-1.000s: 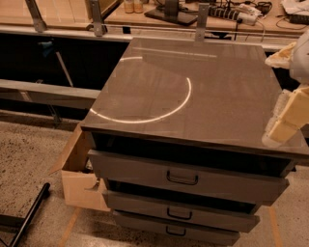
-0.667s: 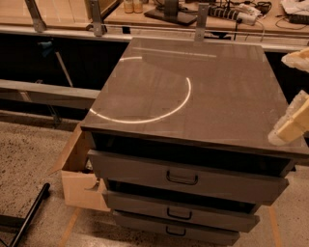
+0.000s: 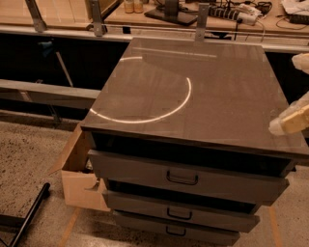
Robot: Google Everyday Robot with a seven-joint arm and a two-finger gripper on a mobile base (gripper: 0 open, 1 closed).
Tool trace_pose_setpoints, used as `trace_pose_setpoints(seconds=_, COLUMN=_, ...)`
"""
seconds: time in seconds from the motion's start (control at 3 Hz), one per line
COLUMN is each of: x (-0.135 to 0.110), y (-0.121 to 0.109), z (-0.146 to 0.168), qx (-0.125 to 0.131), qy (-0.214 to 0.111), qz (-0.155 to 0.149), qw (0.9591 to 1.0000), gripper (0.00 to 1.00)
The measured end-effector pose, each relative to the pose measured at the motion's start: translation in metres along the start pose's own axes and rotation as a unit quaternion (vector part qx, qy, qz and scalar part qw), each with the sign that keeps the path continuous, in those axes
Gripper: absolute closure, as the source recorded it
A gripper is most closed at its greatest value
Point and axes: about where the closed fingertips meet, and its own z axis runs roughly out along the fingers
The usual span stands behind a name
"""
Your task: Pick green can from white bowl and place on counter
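The counter [image 3: 212, 91] fills the middle of the camera view: a broad, flat, rectangular top in dark grey-brown, glossy enough to carry a thin bright arc of reflected light [image 3: 179, 103] across its left half. It caps a grey cabinet [image 3: 145, 170] with three stacked drawers, each with a small dark loop handle [image 3: 182, 178], the top drawer sitting slightly forward of the two below. The floor [image 3: 34, 144] around it is speckled, pale and rough, like terrazzo or concrete.

Behind the counter runs a light wooden desk [image 3: 63, 12], just beyond its far edge, carrying a power strip with tangled cables [image 3: 234, 10], a dark flat stand base [image 3: 173, 15] and two small amber jars [image 3: 133, 6]. Grey metal uprights [image 3: 202, 21] rise along the front of that desk, and a long grey rail [image 3: 46, 92] crosses the dark gap at left.

An open cardboard box [image 3: 79, 179] stands on the floor against the cabinet's left side, and a black pole [image 3: 30, 212] lies slanted in the lower left corner.

The gripper [image 3: 286, 94] sits at the right edge of the view, over the counter's right margin. Its pale yellowish jaws look to be apart, one high near the far corner and one low near the front edge, with the dark gap beyond the counter's right edge showing between them.
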Motion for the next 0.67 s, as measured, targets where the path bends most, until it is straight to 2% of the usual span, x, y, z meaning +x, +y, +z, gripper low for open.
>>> trace_pose_setpoints(seconds=0.33, x=-0.0102, y=0.0039, z=-0.0011, qx=-0.006, qy=-0.019, qz=0.007, qw=0.9998, gripper=0.15)
trace_pose_setpoints(seconds=0.67, x=-0.0115, y=0.0050, z=-0.0007, qx=-0.006, qy=-0.018, qz=0.004, qw=0.9998, gripper=0.38)
